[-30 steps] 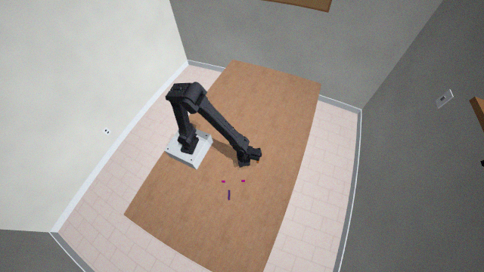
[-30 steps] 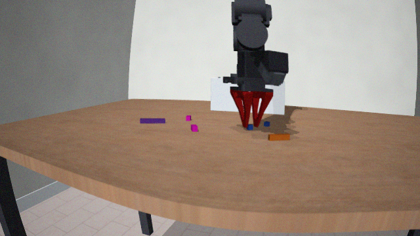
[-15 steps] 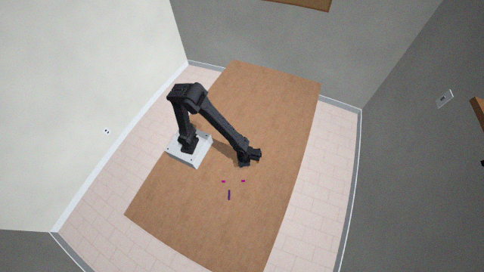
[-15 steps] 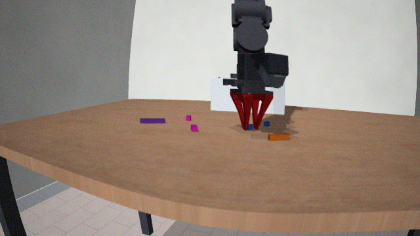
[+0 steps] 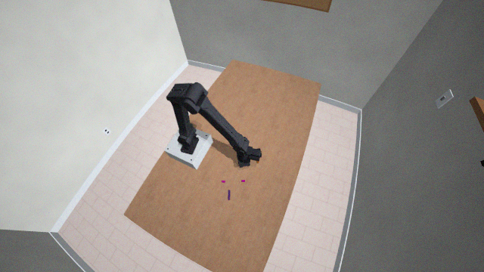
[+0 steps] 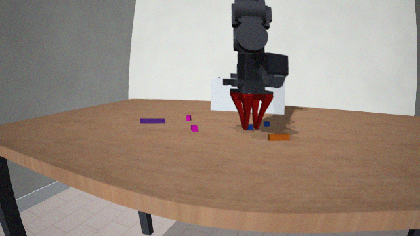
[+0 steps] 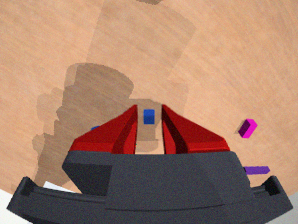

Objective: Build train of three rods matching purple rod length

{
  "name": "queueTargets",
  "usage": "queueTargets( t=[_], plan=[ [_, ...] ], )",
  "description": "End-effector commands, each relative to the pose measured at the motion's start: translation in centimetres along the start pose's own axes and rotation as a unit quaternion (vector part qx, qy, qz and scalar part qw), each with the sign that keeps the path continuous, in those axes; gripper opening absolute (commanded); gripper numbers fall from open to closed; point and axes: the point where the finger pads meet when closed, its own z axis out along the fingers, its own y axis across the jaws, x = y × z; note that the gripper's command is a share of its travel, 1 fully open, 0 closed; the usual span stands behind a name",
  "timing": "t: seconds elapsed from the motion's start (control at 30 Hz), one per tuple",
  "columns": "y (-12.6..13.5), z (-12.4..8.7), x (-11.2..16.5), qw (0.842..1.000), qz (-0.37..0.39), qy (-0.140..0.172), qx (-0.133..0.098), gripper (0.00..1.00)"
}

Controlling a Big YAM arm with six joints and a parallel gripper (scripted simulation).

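My gripper [image 6: 251, 127] stands upright with its red fingertips down at the table. The fingers are partly open on either side of a small blue rod [image 6: 250, 127] and do not touch it. In the wrist view that blue rod [image 7: 148, 116] lies in the gap between the fingers. A second blue rod [image 6: 266, 124] lies just to the left. Two magenta rods [image 6: 188, 118] [image 6: 194, 128] and the purple rod [image 6: 152, 120] lie apart to the right.
The arm's white base block [image 5: 189, 149] stands at the table's edge behind the gripper. The arm [image 5: 223, 125] reaches from it over the table. From above, the purple rod [image 5: 229, 195] and the magenta rods [image 5: 223, 181] [image 5: 243, 180] lie in front of the gripper.
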Motion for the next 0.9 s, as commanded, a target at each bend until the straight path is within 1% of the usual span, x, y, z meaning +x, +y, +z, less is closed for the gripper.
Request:
queueTargets(
  t=[0.0, 0.43, 0.47, 0.87],
  plan=[
    [-0.75, -0.54, -0.51, 1.0, -0.002, -0.015, 0.008, 0.23],
    [-0.75, -0.54, -0.51, 1.0, -0.002, -0.015, 0.008, 0.23],
    [-0.75, -0.54, -0.51, 1.0, -0.002, -0.015, 0.008, 0.04],
    [-0.75, -0.54, -0.51, 1.0, -0.002, -0.015, 0.008, 0.04]
  ],
)
